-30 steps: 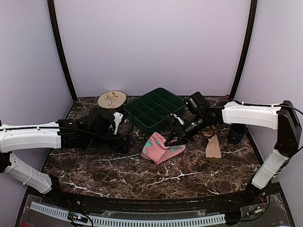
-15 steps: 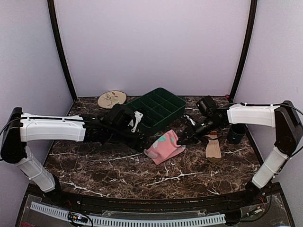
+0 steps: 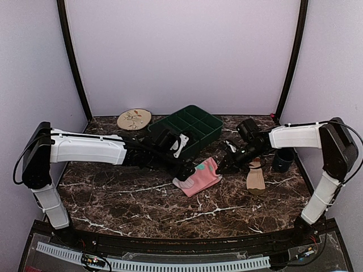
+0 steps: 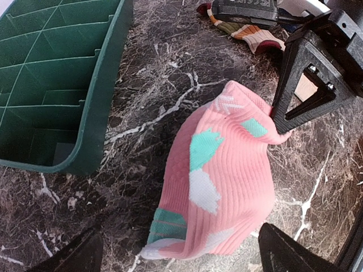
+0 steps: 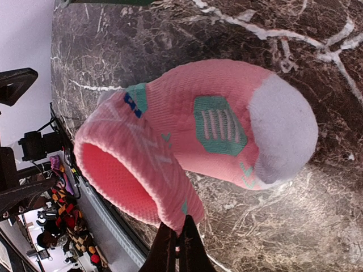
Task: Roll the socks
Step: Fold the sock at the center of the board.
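Right gripper (image 5: pixel 178 235): jaws pressed together, pinching the rim of the open cuff of the pink sock (image 5: pixel 215 130), a ribbed knit with mint-green and white patches.
Pink sock: lies near the middle of the dark marble table (image 3: pixel 130 198), just in front of the near corner of the green plastic tray (image 3: pixel 187 129) with its divided compartments. It sits between the two grippers.
Sock posture: the cuff end is lifted and gapes open where it is pinched. The white-tipped end rests on the stone.
Left gripper (image 3: pixel 182 169): jaws spread wide with nothing between them. It hovers at the sock's end away from the right gripper.
Left fingers (image 4: pixel 82 255): one stands at each side of the sock's free end, and neither touches the fabric in the wrist view.
Tan sock (image 3: pixel 255 178): a shorter sock with a brown-orange striped cuff, flat on the table to the right of the pink sock and apart from it. Its cuff lies under the right arm.
Dark round container (image 3: pixel 282 160): stands just right of the tan sock.
Round beige patterned plate (image 3: pixel 134 119): at the back left by the wall, well apart from both socks.
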